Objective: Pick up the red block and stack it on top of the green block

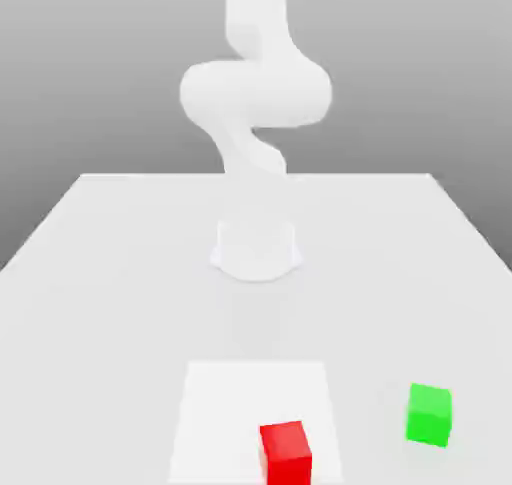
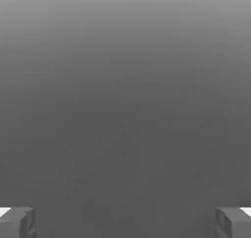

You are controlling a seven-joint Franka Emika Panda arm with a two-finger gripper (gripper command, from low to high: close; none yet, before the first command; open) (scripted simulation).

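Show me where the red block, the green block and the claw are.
Red block [image 1: 287, 455]: exterior view, on its upper and front faces' shared edge.
Green block [image 1: 429, 415]: exterior view, front face.
Claw [image 2: 126, 223]: hand view, midway between its open fingertips.

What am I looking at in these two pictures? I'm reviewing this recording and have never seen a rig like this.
The machine is a simulated robot arm, one jointed white limb with a two-finger gripper. The exterior view comes from a camera off the arm; it sees the arm rising from a pale table. The hand view comes from a camera on the hand, with the two fingers wide apart and nothing between them, so nothing is held. On the table are a red block, overlapping a white square patch, and a green block toward the exterior view's right.
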